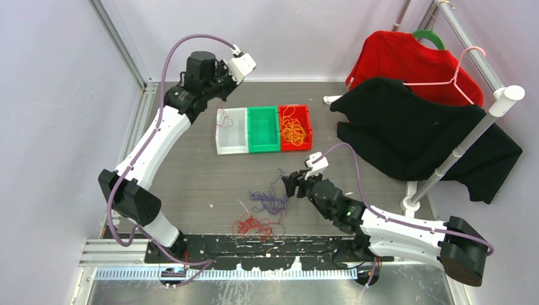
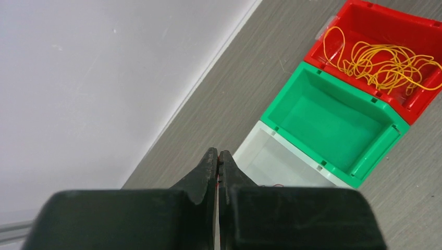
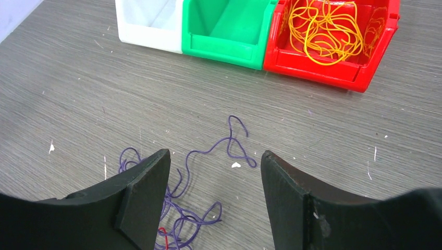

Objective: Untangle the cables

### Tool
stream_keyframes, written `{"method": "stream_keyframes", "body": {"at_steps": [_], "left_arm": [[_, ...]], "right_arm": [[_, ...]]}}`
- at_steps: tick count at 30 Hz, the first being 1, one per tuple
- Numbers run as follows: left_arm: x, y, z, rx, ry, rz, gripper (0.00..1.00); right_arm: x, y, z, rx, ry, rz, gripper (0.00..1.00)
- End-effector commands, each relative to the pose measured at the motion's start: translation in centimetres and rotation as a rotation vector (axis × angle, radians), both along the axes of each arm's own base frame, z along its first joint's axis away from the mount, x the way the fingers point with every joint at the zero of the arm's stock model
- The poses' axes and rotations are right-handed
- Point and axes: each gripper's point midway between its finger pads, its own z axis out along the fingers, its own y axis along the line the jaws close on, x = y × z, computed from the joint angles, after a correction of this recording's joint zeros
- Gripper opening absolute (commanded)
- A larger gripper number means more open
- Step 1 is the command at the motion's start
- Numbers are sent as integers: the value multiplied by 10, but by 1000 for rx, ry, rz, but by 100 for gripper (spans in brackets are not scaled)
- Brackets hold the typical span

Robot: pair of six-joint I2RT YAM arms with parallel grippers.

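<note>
Tabletop lies open around purple cable (right pincer wide, left pincer closed).

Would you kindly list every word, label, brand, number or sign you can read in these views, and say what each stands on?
None: no text is readable in any view.
The white bin, green bin and red bin carry no labels.
The left arm, right arm, red garment and black garment show no print.
Fine marks on the pale strip along the near rail are too small to read.
</note>
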Motion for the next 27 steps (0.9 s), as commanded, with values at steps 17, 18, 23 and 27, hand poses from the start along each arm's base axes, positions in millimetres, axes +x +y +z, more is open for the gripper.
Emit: {"method": "stream_keyframes", "body": {"at_steps": [17, 18, 23, 27], "left_arm": [[-23, -3, 108, 35, -294, -38, 0], [-24, -5, 107, 33, -295, -42, 0], [-26, -11, 99, 17, -266, -47, 0], [-25, -11, 73, 9, -206, -32, 0]], "right_arm": [[27, -2, 28, 16, -8, -98, 68], [27, -2, 28, 16, -5, -100, 68], [28, -8, 25, 19, 4, -123, 68], [31, -14, 30, 27, -4, -144, 68]]}}
